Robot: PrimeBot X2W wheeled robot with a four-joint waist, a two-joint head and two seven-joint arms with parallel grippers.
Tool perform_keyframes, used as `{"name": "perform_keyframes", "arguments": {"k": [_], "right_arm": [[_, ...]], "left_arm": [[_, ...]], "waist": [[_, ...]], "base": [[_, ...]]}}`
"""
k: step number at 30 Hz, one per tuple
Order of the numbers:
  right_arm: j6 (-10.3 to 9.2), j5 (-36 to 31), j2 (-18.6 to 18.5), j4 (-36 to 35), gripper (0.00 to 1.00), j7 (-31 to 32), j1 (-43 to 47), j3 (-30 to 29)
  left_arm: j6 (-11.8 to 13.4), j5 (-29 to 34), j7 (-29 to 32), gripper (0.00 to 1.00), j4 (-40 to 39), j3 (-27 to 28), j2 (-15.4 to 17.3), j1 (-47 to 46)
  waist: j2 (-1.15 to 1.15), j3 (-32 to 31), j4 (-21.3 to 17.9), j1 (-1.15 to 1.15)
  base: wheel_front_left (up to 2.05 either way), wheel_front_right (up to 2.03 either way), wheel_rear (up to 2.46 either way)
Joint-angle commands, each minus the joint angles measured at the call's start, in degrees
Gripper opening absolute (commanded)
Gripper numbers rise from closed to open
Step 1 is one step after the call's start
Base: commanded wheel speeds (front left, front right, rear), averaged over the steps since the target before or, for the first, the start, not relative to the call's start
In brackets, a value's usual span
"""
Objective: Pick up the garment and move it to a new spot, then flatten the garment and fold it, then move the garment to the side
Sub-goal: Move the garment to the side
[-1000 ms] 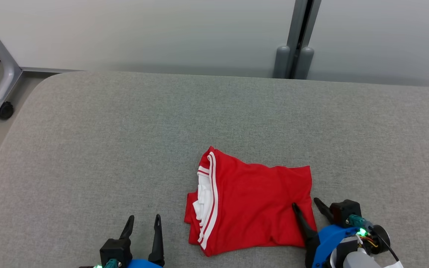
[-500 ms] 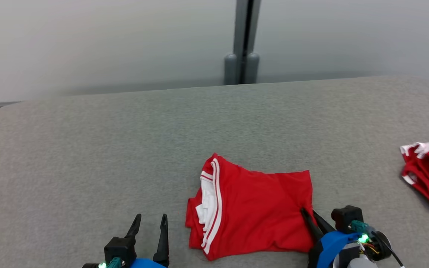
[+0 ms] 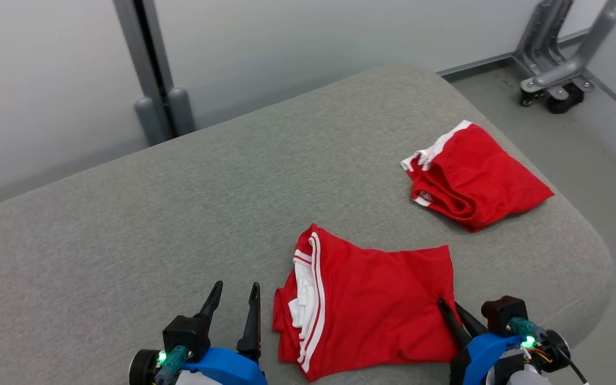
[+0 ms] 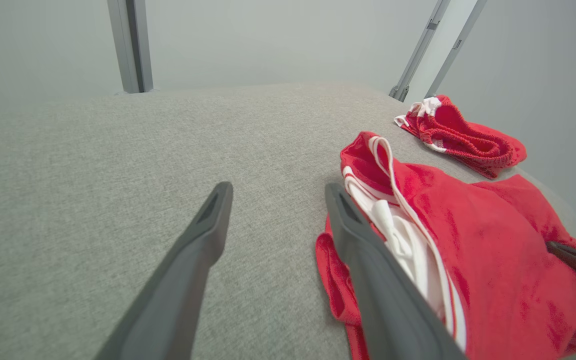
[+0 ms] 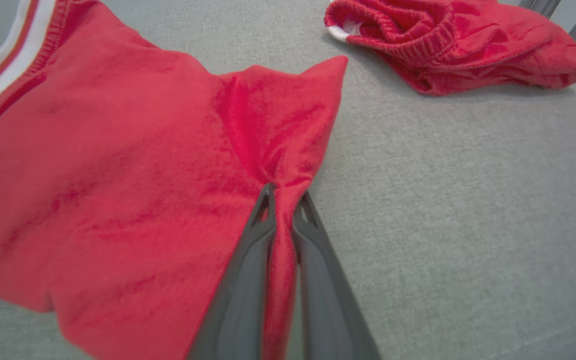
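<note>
The garment (image 3: 372, 305) is a folded red piece with white stripes along its left edge, lying on the grey cushion (image 3: 126, 224) near the front. My right gripper (image 3: 449, 307) is shut on the garment's right edge; in the right wrist view a pinched ridge of the garment (image 5: 118, 165) runs between the fingers of my right gripper (image 5: 284, 192). My left gripper (image 3: 236, 291) stands open just left of the garment, nothing between its fingers. The left wrist view shows the left gripper (image 4: 275, 192) over bare cushion, with the garment (image 4: 468, 235) to its right.
A second folded red garment (image 3: 474, 176) lies near the cushion's right edge, also in the left wrist view as the red garment (image 4: 460, 135) and in the right wrist view as the red garment (image 5: 458, 40). Grey wheeled frame legs (image 3: 559, 69) stand on the floor beyond. A grey post (image 3: 153, 80) rises behind.
My right gripper has shut on the garment's right edge. The head camera has turned right, bringing the second red garment and the cushion's right end into view. The left gripper stays open.
</note>
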Motion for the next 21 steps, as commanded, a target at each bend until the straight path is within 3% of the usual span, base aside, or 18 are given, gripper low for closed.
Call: {"name": "perform_keyframes", "arguments": {"k": [1, 7, 12, 21], "right_arm": [[-0.08, 0.65, -0.48, -0.3, 0.0, 0.01, -0.63, 0.05], [-0.08, 2.42, -1.26, -0.44, 0.0, 0.0, -2.31, 1.8], [-0.08, 2.65, -3.28, -0.81, 0.0, -0.07, -6.49, 3.23], [-0.08, 0.43, -11.69, 5.63, 0.0, 0.89, -23.66, 3.28]], "left_arm": [[0.13, -0.32, 0.01, 1.0, 0.02, -0.31, 0.11, -0.62], [0.47, -0.6, 0.01, 1.0, 0.78, -1.81, 0.15, -1.99], [0.56, -0.67, 0.01, 1.0, 1.35, -2.61, 0.11, -1.56], [-0.1, 1.83, 0.01, 1.0, 3.4, -2.52, 0.1, -3.96]], "waist": [[0.0, -1.75, -2.49, 0.0], [0.0, -0.5, -3.78, 0.0], [0.0, 0.33, -2.64, 0.0], [0.0, 5.19, 2.15, 0.0]], "base": [[0.0, 0.0, 0.0], [0.0, 0.0, 0.0], [0.0, 0.0, 0.0], [0.0, 0.0, 0.0]]}}
